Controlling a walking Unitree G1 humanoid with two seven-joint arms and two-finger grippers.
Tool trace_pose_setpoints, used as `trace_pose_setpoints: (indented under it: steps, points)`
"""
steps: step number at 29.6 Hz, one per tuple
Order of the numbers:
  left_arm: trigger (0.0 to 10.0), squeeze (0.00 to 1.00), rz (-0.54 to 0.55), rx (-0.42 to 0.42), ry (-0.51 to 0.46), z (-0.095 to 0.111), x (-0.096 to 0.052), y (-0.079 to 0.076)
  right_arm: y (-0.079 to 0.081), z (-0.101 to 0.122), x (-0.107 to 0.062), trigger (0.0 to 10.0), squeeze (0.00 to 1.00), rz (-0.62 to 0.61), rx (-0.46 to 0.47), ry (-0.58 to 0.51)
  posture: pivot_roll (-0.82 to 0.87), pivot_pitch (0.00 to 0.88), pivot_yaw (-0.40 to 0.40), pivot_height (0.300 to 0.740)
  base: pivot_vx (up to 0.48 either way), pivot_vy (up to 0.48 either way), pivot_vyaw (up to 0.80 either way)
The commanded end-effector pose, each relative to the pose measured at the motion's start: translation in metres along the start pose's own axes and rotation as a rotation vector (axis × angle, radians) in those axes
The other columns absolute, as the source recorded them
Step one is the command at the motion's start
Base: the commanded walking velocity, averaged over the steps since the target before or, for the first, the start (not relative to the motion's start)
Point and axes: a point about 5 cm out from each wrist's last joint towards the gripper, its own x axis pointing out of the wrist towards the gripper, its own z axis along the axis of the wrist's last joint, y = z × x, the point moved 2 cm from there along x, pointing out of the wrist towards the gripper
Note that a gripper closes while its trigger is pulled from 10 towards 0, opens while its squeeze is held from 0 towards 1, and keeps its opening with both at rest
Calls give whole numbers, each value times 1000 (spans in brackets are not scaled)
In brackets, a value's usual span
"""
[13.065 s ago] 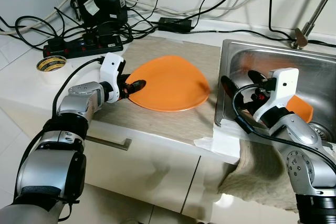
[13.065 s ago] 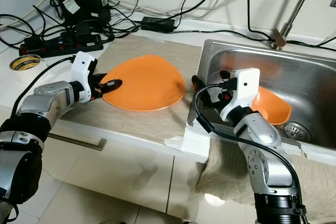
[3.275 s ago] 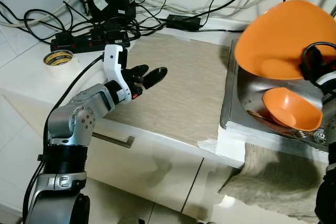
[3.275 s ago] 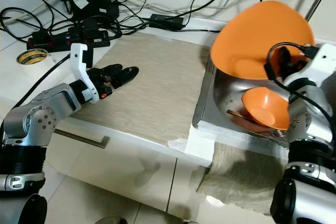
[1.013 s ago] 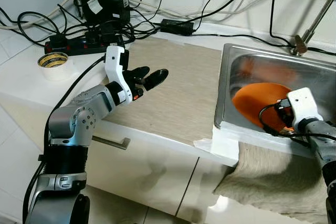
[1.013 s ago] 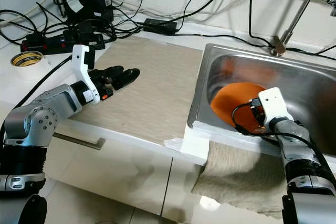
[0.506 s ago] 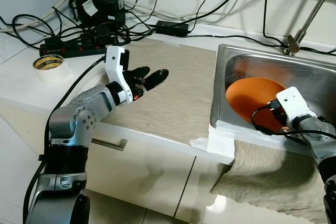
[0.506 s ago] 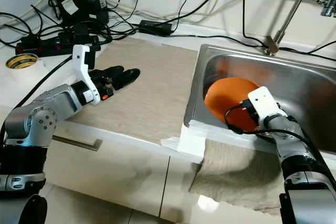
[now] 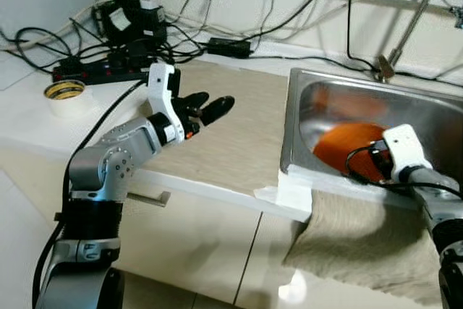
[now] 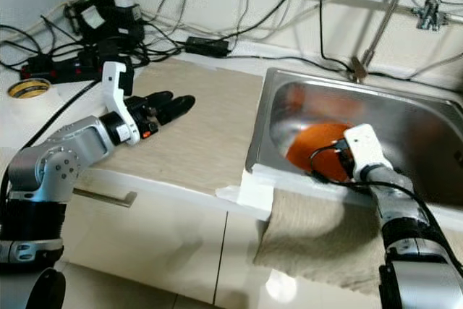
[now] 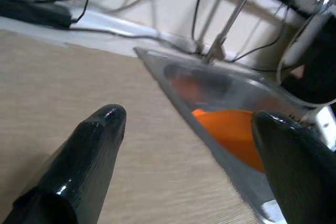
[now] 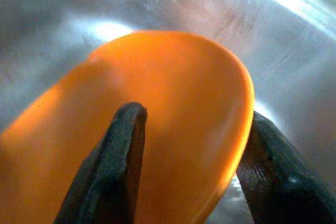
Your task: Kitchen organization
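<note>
An orange plate (image 9: 346, 140) lies tilted low inside the steel sink (image 9: 434, 110). My right gripper (image 12: 194, 116) is down in the sink and open around the plate's edge, one finger across its face and the other behind its rim. In the head views its white wrist mount (image 10: 363, 148) hides the fingers. Over the beige mat (image 9: 246, 132), left of the sink, my left gripper (image 9: 213, 101) hovers open with nothing between its fingers (image 11: 100, 135); it points toward the sink.
A tape roll (image 9: 64, 90), a power strip (image 9: 94, 72) and a tangle of cables lie at the back left of the counter. The tap (image 9: 405, 27) rises behind the sink. A grey towel (image 9: 362, 229) hangs over the counter's front edge below the sink.
The right gripper has lowered the orange plate deeper into the sink and it lies flatter. The left arm has moved up and sideways, and its gripper has opened; the camera has shifted a little.
</note>
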Motion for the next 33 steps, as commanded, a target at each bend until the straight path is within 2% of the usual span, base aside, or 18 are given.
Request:
trace_pose_setpoints:
  steps: [1,2,3,6,13,17,18,19,21,22,23,24,25,26,29,30,31,33]
  points:
    - [10000,0,-24,11,1,2,5,-5,12,-41,-5,10000,0,10,125,133,-24,0,1,740,0,0,0]
    - [10000,0,-24,11,1,2,5,-5,12,-41,-5,10000,0,10,125,133,-24,0,1,740,0,0,0]
    - [10000,0,-24,12,3,2,5,-5,13,-42,-5,10000,0,6,180,138,-24,0,3,740,0,0,0]
    - [10000,0,-23,15,6,2,4,-5,14,-44,-5,10000,0,1,207,144,-23,0,4,740,0,0,0]
    - [10000,0,-16,21,11,2,3,-4,7,-42,-6,10000,0,-25,215,144,-20,0,7,740,0,0,0]
    - [10000,0,-13,23,13,2,3,-3,5,-34,-4,10000,0,-32,226,118,-19,0,8,740,0,0,0]
    - [10000,0,-10,23,13,2,3,-2,6,-20,0,10000,0,-22,241,69,-19,0,9,740,0,0,0]
    - [10000,0,-10,23,13,2,3,-2,6,-20,0,10000,0,-22,241,69,-19,0,9,740,0,0,0]
    - [10000,0,4,27,11,1,4,-1,12,7,5,10000,0,17,285,-24,-19,0,8,740,0,0,0]
    - [10000,0,4,27,11,1,4,-1,12,7,5,10000,0,17,285,-24,-19,0,8,740,0,0,0]
    - [10000,0,12,29,8,1,5,0,16,19,7,10000,0,39,300,-67,-19,0,8,740,0,0,0]
    - [10000,0,32,29,-3,1,5,3,23,42,9,10000,0,77,333,-144,-19,0,8,740,0,0,0]
    - [10000,0,32,29,-3,1,5,3,23,42,9,10000,0,77,333,-144,-19,0,8,740,0,0,0]
    - [10000,0,49,30,-15,2,6,5,28,59,10,10000,0,99,354,-204,-19,0,6,740,0,0,0]
    - [10000,0,72,33,-38,4,7,7,35,84,8,10000,0,127,386,-293,-19,0,4,740,0,0,0]
    - [10000,0,72,33,-38,4,7,7,35,84,8,10000,0,127,386,-293,-19,0,4,740,0,0,0]
    - [10000,0,89,34,-50,4,8,8,41,102,5,10000,0,151,405,-358,-17,0,0,740,0,0,0]
    - [10000,0,106,34,-59,4,8,10,46,116,1,10000,0,167,408,-411,-15,0,-1,740,0,0,0]
